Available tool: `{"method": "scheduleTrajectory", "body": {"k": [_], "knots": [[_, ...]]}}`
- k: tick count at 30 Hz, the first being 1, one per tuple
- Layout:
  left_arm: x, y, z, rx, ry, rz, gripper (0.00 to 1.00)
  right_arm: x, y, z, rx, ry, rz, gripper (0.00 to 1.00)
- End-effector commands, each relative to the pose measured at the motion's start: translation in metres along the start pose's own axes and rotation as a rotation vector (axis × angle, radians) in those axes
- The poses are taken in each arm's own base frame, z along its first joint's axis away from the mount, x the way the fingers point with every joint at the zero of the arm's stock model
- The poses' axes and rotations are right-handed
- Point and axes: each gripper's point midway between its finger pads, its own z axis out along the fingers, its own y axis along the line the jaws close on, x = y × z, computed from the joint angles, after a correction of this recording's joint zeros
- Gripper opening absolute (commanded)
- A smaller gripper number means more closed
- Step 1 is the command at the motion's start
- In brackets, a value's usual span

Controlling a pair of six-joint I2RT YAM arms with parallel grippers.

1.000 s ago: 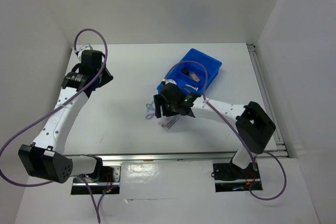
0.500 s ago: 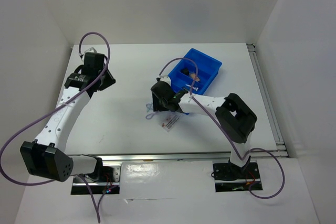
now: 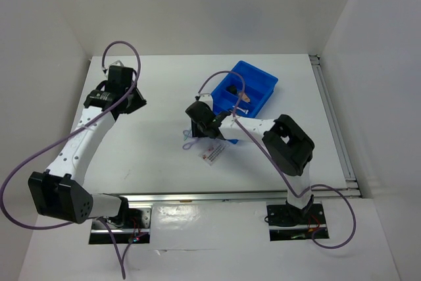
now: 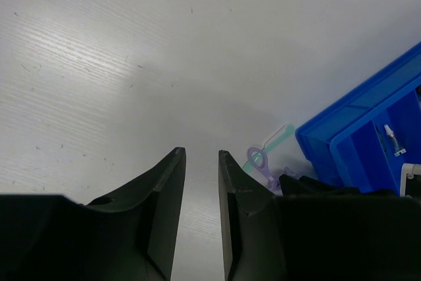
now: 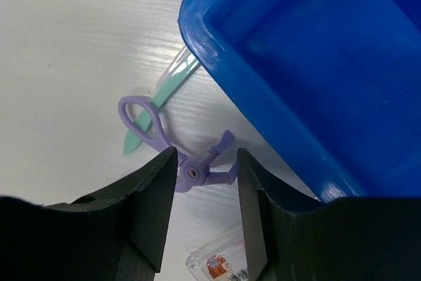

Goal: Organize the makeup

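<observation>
Change: the right tool (image 5: 205, 162) has come down off the blue tray's (image 5: 263, 116) near corner and its jaws have drawn in; a pickup looks under way.
Lilac looped piece (image 5: 191, 172): flat on mid-counter (image 3: 158, 156), near the tray wall, pivot between the right jaws.
Right tool state: part-spread astride the pivot; a pinch cannot be told.
White packet (image 5: 220, 264): just nearer the counter's near edge.
Left tool (image 4: 202, 162): slightly spread, empty, near the left edge.

The white packet (image 3: 212, 154) bears unreadably small red print.
</observation>
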Motion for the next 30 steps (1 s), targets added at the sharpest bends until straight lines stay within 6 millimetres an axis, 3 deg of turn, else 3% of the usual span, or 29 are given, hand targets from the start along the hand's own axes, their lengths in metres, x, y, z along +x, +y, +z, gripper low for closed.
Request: {"method": "scheduleTrajectory", "body": {"k": [1,5,9,14,20,21,22,23,26,27,30], "knots": [[-0.004,-0.002,0.002,0.014,-0.013,0.017,0.39,-0.015,0.002,0.003,0.023,-0.045,0.030,0.47],[-0.003,-0.003,0.002,0.021,-0.008,0.017,0.39,-0.015,0.002,0.003,0.023,-0.045,0.030,0.40],[-0.003,-0.003,0.002,0.021,-0.008,0.017,0.39,-0.010,0.001,0.007,0.033,-0.031,0.024,0.39],[0.000,-0.005,0.003,0.027,-0.005,0.023,0.39,-0.014,0.016,0.007,0.005,-0.033,-0.015,0.39],[0.000,-0.005,0.003,0.027,-0.005,0.023,0.38,-0.015,0.018,0.006,0.015,-0.042,-0.022,0.16],[0.000,-0.005,0.003,0.027,-0.005,0.023,0.38,-0.019,0.020,0.002,0.008,-0.051,-0.018,0.14],[0.000,-0.005,0.003,0.027,-0.005,0.023,0.38,-0.021,0.019,-0.004,0.008,-0.051,-0.018,0.03],[-0.004,-0.006,0.002,0.025,-0.018,0.030,0.38,-0.026,0.025,-0.009,-0.016,-0.051,-0.027,0.00],[-0.005,-0.003,-0.001,0.012,-0.016,0.032,0.38,-0.046,0.047,-0.040,-0.088,-0.103,-0.081,0.00],[-0.011,-0.003,-0.002,0.013,-0.028,0.023,0.38,-0.055,0.059,-0.057,-0.145,-0.125,-0.090,0.00],[-0.028,-0.008,-0.014,0.033,-0.069,0.017,0.38,-0.084,0.070,-0.092,-0.216,-0.195,-0.084,0.00]]}}
